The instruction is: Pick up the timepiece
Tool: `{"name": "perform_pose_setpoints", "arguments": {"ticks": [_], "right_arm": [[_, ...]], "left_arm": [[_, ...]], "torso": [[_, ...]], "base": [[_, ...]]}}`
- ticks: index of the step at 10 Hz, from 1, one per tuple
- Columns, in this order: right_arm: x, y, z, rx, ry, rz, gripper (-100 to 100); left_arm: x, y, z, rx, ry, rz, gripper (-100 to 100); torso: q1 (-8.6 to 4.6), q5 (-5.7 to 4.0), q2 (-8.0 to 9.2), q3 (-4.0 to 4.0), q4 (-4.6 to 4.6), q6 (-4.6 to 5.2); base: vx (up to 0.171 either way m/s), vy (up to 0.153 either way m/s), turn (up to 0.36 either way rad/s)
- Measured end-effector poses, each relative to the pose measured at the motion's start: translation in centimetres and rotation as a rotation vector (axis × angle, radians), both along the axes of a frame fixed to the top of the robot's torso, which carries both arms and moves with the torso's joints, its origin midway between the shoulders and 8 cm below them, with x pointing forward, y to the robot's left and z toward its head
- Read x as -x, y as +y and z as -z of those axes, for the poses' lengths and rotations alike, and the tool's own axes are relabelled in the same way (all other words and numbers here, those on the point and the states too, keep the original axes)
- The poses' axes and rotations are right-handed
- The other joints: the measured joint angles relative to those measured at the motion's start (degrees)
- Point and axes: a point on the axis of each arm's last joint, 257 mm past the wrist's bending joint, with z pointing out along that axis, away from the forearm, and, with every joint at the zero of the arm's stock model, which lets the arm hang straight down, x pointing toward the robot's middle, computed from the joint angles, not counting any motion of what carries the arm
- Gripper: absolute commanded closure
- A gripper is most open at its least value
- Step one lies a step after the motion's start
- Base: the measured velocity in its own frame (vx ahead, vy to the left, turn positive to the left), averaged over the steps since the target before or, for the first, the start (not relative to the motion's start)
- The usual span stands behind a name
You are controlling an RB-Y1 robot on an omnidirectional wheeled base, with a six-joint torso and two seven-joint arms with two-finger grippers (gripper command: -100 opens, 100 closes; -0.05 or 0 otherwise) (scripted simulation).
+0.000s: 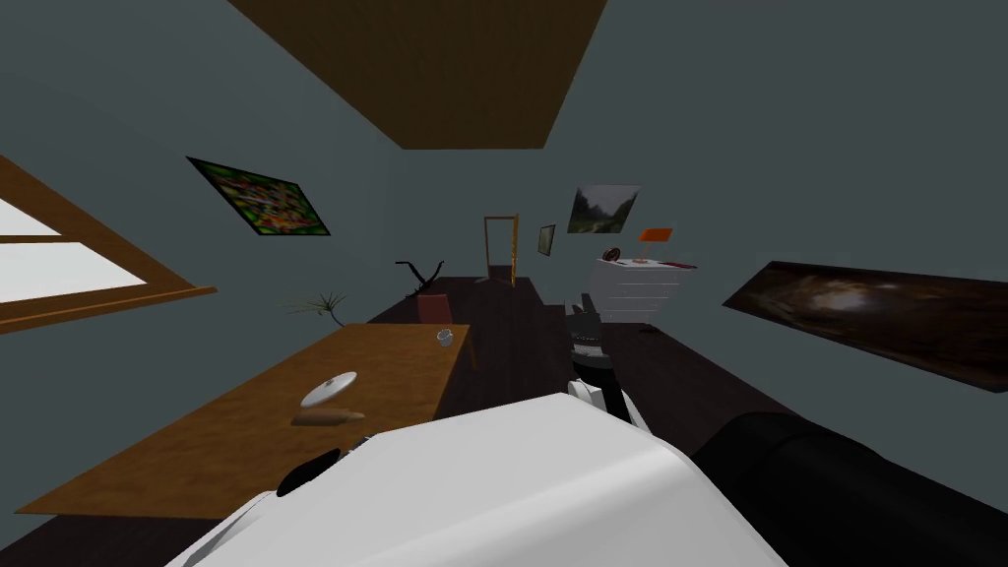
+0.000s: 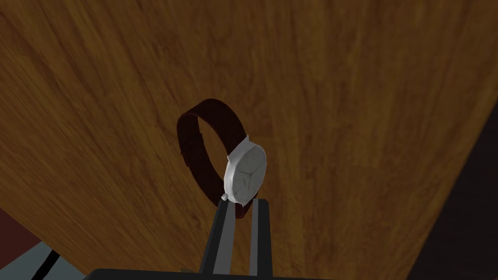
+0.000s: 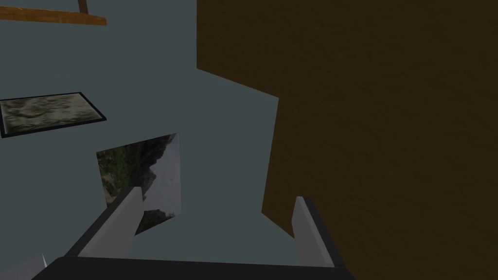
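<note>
- The left gripper has its two fingers drawn close together, clamped on the low end of the watch, where the dark strap meets the white case.
- The watch sits at the gripper's twelve o'clock, straight off the fingertips, over the wooden table.
- Progress: the grasp looks made, so the closing step is done and the lift is what remains. I cannot tell whether the strap is touching the wood or hanging just above it, since no shadow or gap shows.
- Pose: the watch is on edge. The strap loop is an oval whose long axis runs away from the fingers towards about eleven o'clock. The dial faces sideways, roughly three o'clock from the gripper, and is turned a little towards the wrist camera. The small crown lies by one fingertip.
- A steady straight rise should suit it, as the hold is on one narrow end and the loop could swing.
- From the head, the table stretches off at ten o'clock. It carries a white plate, a brown roll-shaped thing beside it, and a small cup further on.
- The right gripper is idle at about twelve o'clock, its fingers standing wide apart.
- Far off at one o'clock is a white dresser.
</note>
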Motion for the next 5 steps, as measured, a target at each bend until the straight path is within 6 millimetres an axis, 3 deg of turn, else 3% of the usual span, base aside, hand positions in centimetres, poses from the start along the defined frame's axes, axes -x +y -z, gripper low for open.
{"name": "perform_pose_setpoints", "arguments": {"ticks": [4, 5], "right_arm": [[0.0, 0.0, 0.0, 0.0, 0.0, 0.0, 0], [0.0, 0.0, 0.0, 0.0, 0.0, 0.0, 0]], "left_arm": [[-0.3, 0.6, -1.7, -0.001, 0.0, 0.015, 100], [-0.3, 0.6, -1.7, -0.001, 0.001, 0.015, 0]], "torso": [[-0.2, -0.05, 0.1, 0.06, 0.02, -0.03], [-0.11, -0.01, 0.06, 0.04, 0.01, -0.02]], "base": [[-0.018, -0.039, 0.042], [0.0, 0.0, 0.0]]}}
